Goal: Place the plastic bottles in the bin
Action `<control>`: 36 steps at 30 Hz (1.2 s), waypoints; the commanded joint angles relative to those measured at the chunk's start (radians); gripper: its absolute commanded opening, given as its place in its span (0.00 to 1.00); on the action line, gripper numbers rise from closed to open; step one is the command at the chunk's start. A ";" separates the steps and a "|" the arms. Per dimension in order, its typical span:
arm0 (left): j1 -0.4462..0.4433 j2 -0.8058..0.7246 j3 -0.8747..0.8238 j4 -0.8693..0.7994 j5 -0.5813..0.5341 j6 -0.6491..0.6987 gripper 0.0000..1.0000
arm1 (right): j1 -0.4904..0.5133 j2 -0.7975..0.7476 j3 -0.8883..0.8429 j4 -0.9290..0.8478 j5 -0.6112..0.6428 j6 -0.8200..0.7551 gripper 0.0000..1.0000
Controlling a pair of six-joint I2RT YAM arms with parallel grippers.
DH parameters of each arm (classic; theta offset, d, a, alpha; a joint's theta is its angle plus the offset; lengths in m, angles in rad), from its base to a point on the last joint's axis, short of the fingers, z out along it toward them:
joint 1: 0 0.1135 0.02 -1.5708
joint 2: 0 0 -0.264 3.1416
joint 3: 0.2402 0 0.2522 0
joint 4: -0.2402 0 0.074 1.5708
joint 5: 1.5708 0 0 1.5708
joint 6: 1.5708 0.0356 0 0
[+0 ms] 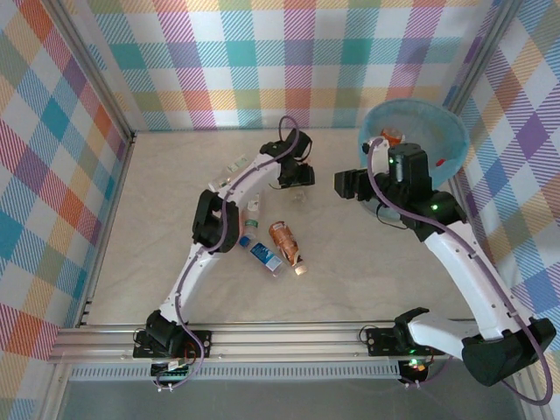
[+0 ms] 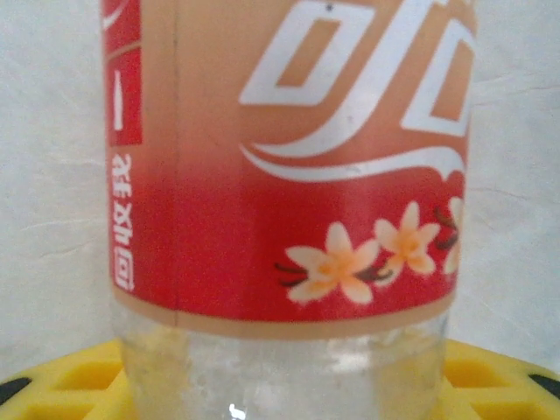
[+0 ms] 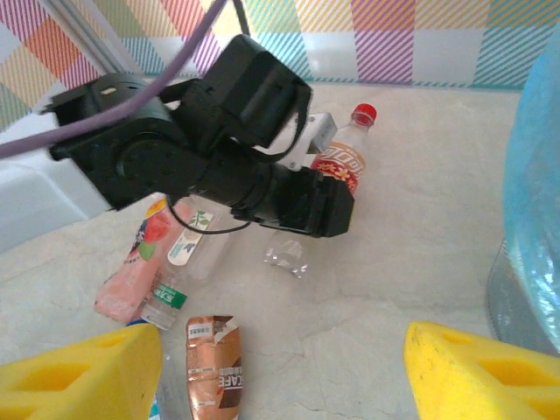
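Loose bottles: a pink-labelled bottle (image 3: pixel 131 271), a blue-labelled bottle (image 1: pixel 265 255) and a copper-labelled bottle (image 1: pixel 284 238) lie on the table (image 1: pixel 157 227) beside the left forearm, well apart from the bin.
Left gripper (image 1: pixel 297 179): jaws closing on the red-labelled bottle, with the yellow pads (image 2: pixel 61 385) against its clear lower body.
Red-labelled bottle (image 3: pixel 343 156): red-capped, near the table's middle, left of the bin. It is unclear whether it has left the surface.
Right gripper (image 3: pixel 284 367): jaws wide apart and empty, between the red-labelled bottle and the bin.
Bin (image 1: pixel 411 101): far right corner, blue liner.
Step in hand: one bottle is being grasped and not yet carried.
Next move: lift it clear and pass it to the right gripper.
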 commanded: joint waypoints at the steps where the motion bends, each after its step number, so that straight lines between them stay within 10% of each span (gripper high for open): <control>1: -0.031 -0.281 -0.130 0.121 -0.054 0.106 0.56 | 0.005 -0.048 0.054 -0.025 0.039 -0.014 0.74; 14: -0.215 -1.040 -0.991 0.777 0.011 0.465 0.55 | 0.003 -0.162 0.088 0.123 -0.181 0.080 0.72; 36: -0.377 -1.334 -1.228 0.861 0.154 0.602 0.52 | 0.003 -0.073 0.262 0.174 -0.388 0.222 0.64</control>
